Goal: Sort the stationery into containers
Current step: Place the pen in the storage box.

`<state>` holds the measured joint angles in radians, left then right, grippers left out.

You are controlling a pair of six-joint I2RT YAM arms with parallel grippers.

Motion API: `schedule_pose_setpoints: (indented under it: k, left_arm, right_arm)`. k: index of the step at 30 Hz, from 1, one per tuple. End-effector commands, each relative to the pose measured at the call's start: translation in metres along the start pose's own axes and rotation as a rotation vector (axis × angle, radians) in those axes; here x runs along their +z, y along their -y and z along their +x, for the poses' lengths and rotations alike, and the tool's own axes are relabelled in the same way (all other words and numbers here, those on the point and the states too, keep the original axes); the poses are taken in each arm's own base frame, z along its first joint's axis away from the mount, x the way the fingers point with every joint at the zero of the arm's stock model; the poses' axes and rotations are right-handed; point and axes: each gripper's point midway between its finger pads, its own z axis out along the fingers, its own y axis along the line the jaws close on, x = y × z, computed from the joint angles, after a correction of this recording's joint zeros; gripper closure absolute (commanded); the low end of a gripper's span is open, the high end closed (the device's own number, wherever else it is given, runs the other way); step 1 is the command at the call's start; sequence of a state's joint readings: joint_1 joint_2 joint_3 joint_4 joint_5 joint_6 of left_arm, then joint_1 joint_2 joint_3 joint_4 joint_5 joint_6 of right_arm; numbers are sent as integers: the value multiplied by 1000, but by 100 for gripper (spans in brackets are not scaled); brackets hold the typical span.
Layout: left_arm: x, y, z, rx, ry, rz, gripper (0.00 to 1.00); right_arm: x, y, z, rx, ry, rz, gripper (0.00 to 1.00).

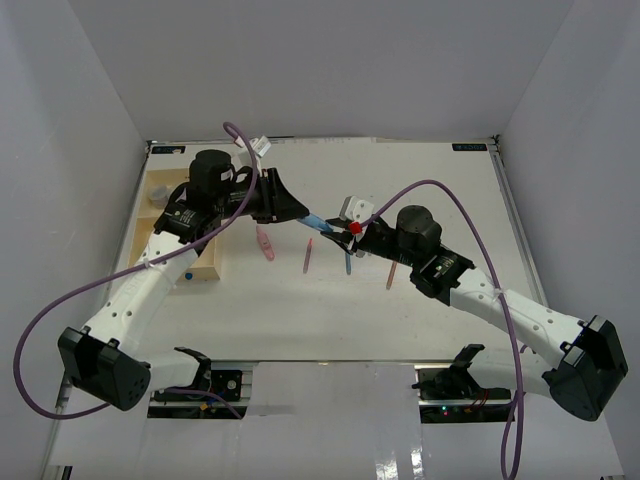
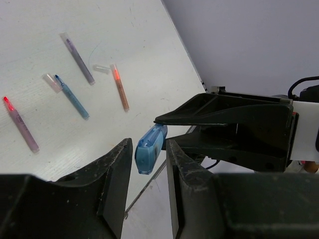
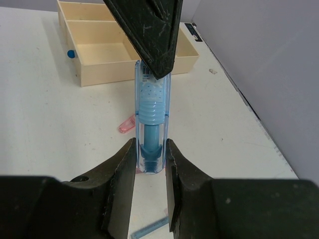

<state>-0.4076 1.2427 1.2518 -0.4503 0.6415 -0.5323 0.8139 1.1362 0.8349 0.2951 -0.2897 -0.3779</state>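
A translucent blue marker (image 1: pixel 318 222) hangs in the air between both grippers. My right gripper (image 1: pixel 343 228) is shut on one end of it; in the right wrist view the marker (image 3: pixel 151 134) sits pinched between the two fingers. My left gripper (image 1: pixel 303 214) is open round the other end; in the left wrist view the marker (image 2: pixel 150 149) lies between the fingers with a small gap on one side. The cream tray (image 1: pixel 195 268) stands at the left, partly under the left arm; it also shows in the right wrist view (image 3: pixel 124 74).
On the table lie a pink marker (image 1: pixel 265 243), a thin pink pen (image 1: pixel 308 257), a blue pen (image 1: pixel 348 262) and an orange pen (image 1: pixel 390 275). The left wrist view shows a grey-purple pen (image 2: pixel 77 57) and loose clear caps (image 2: pixel 102 68). The pink marker (image 3: pixel 126 124) lies near the tray.
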Motion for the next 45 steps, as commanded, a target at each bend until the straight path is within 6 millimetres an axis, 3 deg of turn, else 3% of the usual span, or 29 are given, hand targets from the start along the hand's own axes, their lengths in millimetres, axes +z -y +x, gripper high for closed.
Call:
schedule_pose_setpoints:
  k: [1, 7, 13, 18, 21, 24, 25, 28, 29, 31, 36, 38, 39, 40, 41, 42, 45]
  left_arm:
    - [0, 2, 0, 7, -3, 20, 57]
    - [1, 2, 2, 5, -11, 24, 64]
    - [-1, 2, 3, 16, -8, 24, 81]
    - [-4, 2, 1, 38, 10, 12, 87]
    - [-6, 1, -2, 48, 27, -4, 88]
    - [-8, -2, -4, 57, 46, -26, 89]
    - [-9, -4, -5, 58, 53, -38, 89]
    - [-11, -11, -9, 61, 88, -85, 91]
    - [-12, -14, -10, 62, 98, -101, 91]
    - [-13, -25, -13, 58, 133, -157, 92]
    - [-25, -61, -20, 18, 242, -321, 93]
    - [-45, -83, -32, -24, 345, -428, 95]
    - [-53, -104, -29, -55, 375, -502, 95]
    - [-67, -108, -35, -62, 436, -522, 96]
    - [-84, -126, -40, -97, 492, -575, 96]
    - [-90, -142, -30, -136, 509, -610, 96]
    - [-133, -167, -36, -184, 659, -714, 96]
  right_arm:
    - [3, 7, -28, -24, 82, 16, 92]
    - [4, 8, -28, -24, 81, 18, 92]
    - [3, 8, -26, -24, 79, 20, 92]
    - [0, 5, -20, -12, 63, 22, 82]
    - [-2, 4, -18, -6, 58, 26, 66]
    - [-6, 4, -14, 0, 43, 34, 42]
    - [-7, 5, -14, 0, 40, 41, 27]
    - [-13, 2, -6, 17, 6, 44, 3]
    - [-15, 1, -2, 26, -7, 49, 1]
    - [-23, 3, 3, 50, -33, 82, 10]
    - [-42, 4, 23, 121, -96, 158, 10]
    - [-50, 5, 28, 166, -104, 206, 10]
    - [-54, 7, 27, 184, -94, 227, 10]
    - [-57, 7, 29, 208, -94, 245, 10]
    - [-59, 7, 31, 248, -90, 260, 10]
    - [-61, 3, 36, 266, -93, 263, 10]
    - [-64, -4, 42, 327, -85, 263, 10]
